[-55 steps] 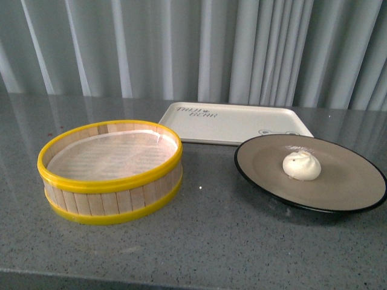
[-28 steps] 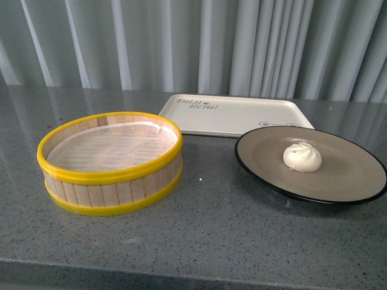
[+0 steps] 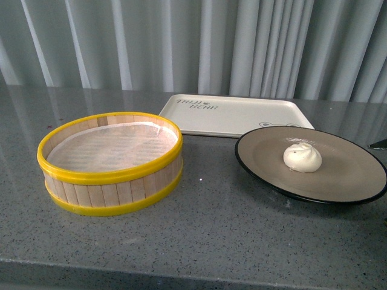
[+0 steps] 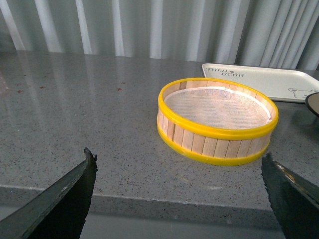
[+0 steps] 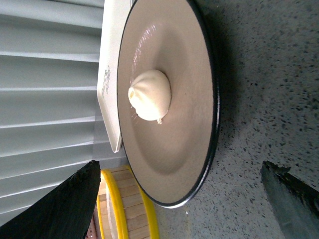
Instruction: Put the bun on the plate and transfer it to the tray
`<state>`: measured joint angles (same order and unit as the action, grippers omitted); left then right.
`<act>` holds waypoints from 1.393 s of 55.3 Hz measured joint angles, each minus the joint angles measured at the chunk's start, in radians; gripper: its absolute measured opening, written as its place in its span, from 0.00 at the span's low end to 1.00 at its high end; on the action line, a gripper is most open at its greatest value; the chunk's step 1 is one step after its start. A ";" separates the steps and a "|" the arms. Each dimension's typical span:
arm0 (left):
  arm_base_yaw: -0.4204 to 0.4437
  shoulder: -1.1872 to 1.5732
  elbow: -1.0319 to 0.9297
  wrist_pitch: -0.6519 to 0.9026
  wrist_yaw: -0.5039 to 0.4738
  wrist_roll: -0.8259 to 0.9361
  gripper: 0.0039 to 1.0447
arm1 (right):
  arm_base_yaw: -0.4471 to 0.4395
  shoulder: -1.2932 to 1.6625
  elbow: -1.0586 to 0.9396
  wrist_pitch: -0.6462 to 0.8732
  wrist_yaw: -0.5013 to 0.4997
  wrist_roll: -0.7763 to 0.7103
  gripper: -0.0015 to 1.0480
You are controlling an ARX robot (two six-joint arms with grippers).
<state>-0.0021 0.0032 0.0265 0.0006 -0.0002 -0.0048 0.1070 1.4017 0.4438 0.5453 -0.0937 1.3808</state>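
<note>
The white pleated bun (image 3: pixel 302 157) sits near the middle of the taupe, black-rimmed plate (image 3: pixel 354 175) at the right of the grey table. Behind the plate lies the cream tray (image 3: pixel 236 115) with dark lettering. In the right wrist view my right gripper (image 5: pixel 182 167) is open beside the plate (image 5: pixel 169 149), facing the bun (image 5: pixel 149 94), with nothing held. Only a dark sliver of each of its fingers (image 3: pixel 379 144) shows at the front view's right edge. My left gripper (image 4: pixel 178 157) stands open over the table's front edge, well short of everything.
A yellow-rimmed wooden steamer basket (image 3: pixel 112 163) with a paper liner stands at the left, also seen in the left wrist view as basket (image 4: pixel 217 119). Grey pleated curtains close off the back. The table's front edge runs just under the left gripper.
The front view has shifted slightly. Two dark fingertips of the right gripper have come in at the right edge. Bun, plate, tray and basket have stayed put.
</note>
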 joint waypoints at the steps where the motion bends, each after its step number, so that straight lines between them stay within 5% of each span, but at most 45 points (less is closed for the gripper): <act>1: 0.000 0.000 0.000 0.000 0.000 0.000 0.94 | 0.004 0.017 0.013 0.000 -0.004 -0.001 0.92; 54: 0.000 0.000 0.000 0.000 0.000 0.000 0.94 | -0.014 0.287 0.159 0.061 -0.078 0.039 0.91; 77: 0.000 0.000 0.000 0.000 0.000 0.000 0.94 | -0.014 0.341 0.182 0.091 -0.119 0.067 0.33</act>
<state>-0.0021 0.0032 0.0265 0.0006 -0.0002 -0.0048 0.0925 1.7428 0.6254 0.6365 -0.2127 1.4475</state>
